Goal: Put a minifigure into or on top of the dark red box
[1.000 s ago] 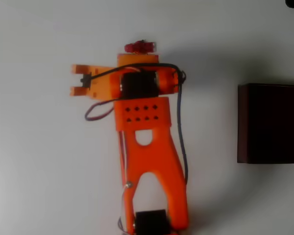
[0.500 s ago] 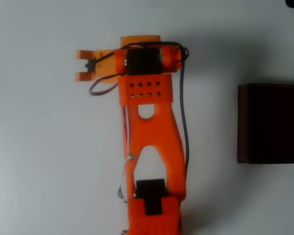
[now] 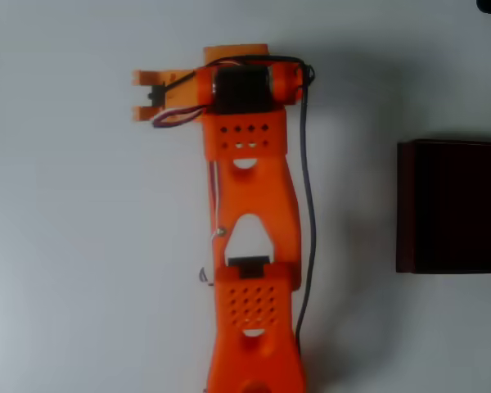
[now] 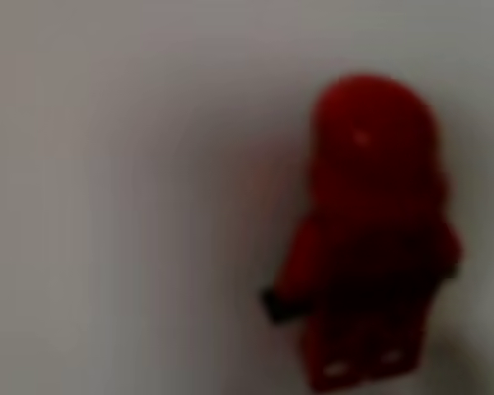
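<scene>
Lying blurred beneath the wrist camera, the minifigure (image 4: 369,239) is outside the dark red box (image 3: 452,206).

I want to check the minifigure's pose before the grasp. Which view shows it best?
The wrist view: the minifigure appears large there, red with black hands, lying on the pale table, though blurred. In the overhead view the orange arm covers the spot where it would lie, so nothing of its pose can be read there.

One minifigure (image 4: 366,239), one dark red box (image 3: 452,206), one orange arm (image 3: 250,246).
</scene>
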